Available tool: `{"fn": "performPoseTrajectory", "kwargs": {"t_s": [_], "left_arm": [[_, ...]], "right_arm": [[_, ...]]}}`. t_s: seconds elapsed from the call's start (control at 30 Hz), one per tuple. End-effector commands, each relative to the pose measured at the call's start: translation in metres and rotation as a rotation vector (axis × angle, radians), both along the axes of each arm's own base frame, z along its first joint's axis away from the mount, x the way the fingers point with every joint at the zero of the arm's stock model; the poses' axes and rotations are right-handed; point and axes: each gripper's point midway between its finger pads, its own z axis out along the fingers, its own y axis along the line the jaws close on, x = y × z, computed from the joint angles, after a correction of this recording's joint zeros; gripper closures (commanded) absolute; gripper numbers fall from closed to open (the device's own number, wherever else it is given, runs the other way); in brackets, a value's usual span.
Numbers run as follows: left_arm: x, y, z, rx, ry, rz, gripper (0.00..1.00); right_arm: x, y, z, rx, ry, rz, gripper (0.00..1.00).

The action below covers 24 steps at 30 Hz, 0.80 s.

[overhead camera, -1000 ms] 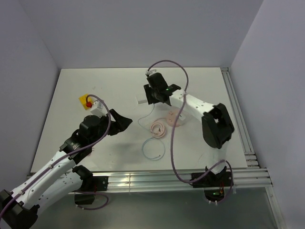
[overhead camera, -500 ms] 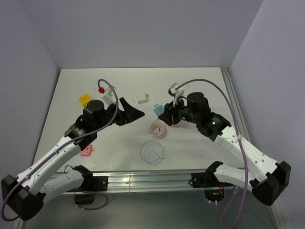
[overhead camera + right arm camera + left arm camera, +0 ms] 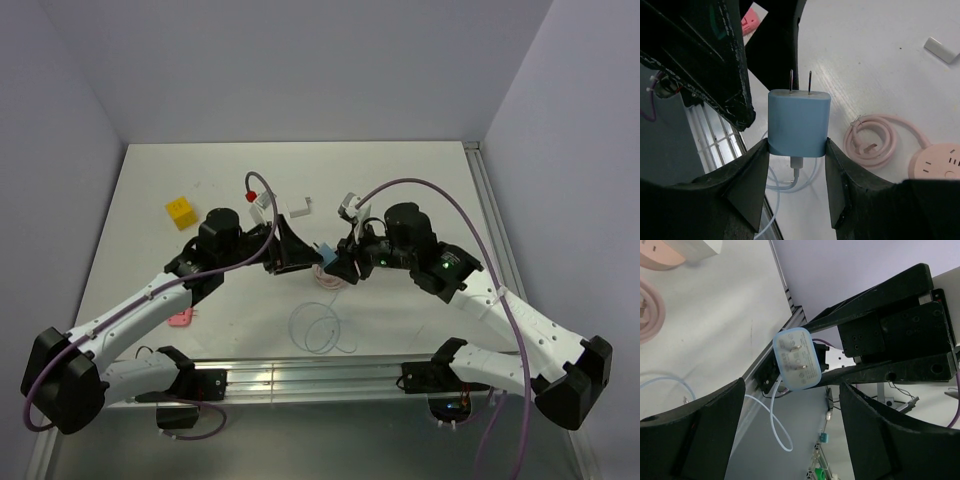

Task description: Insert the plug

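The plug (image 3: 799,122) is a light-blue block with two metal prongs pointing away from my right wrist. My right gripper (image 3: 797,145) is shut on its two sides and holds it above the table. A thin white cable (image 3: 795,182) leaves its base and loops on the table (image 3: 320,328). From above, the plug (image 3: 326,254) hangs between the two grippers at the table's middle. My left gripper (image 3: 792,390) stands open facing the plug's (image 3: 796,359) pronged face, with that end between its fingers. The overhead view shows the left gripper (image 3: 300,255) just left of the plug.
A pink coiled cord (image 3: 872,140) and a round pink socket piece (image 3: 937,162) lie on the table under the grippers. A white adapter block (image 3: 300,206) sits behind them. A yellow cube (image 3: 180,211) lies far left, a small pink piece (image 3: 182,318) near left.
Both arms have swung in toward the table's middle. The right gripper carried the plug left and nearer; the left gripper moved right until it faces the plug.
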Motion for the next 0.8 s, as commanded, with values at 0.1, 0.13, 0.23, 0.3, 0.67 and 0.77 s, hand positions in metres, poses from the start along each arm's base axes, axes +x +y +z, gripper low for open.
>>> {"fn": "performPoseTrajectory", "kwargs": {"t_s": [0.1,0.13,0.23,0.3,0.67,0.77], "left_arm": [[-0.005,-0.009,0.014,-0.042,-0.048,-0.053,0.23],[-0.005,-0.009,0.015,-0.047,-0.051,-0.061,0.26],[-0.007,-0.011,0.008,-0.036,-0.04,-0.074,0.31],[-0.006,-0.012,0.007,-0.035,-0.043,-0.07,0.35],[-0.003,-0.011,0.01,-0.072,-0.085,-0.053,1.0],[0.001,-0.008,0.02,-0.107,-0.149,-0.007,1.0]], "right_arm": [[-0.013,0.009,0.018,0.025,-0.058,0.065,1.0],[-0.011,0.008,0.018,0.022,-0.064,0.051,1.0],[-0.015,0.009,0.018,0.016,-0.062,0.066,1.0],[-0.016,0.01,0.017,0.009,-0.061,0.068,1.0],[-0.006,0.0,0.024,0.045,-0.014,-0.121,0.24],[-0.002,-0.007,0.023,0.059,0.039,-0.208,0.08]]}}
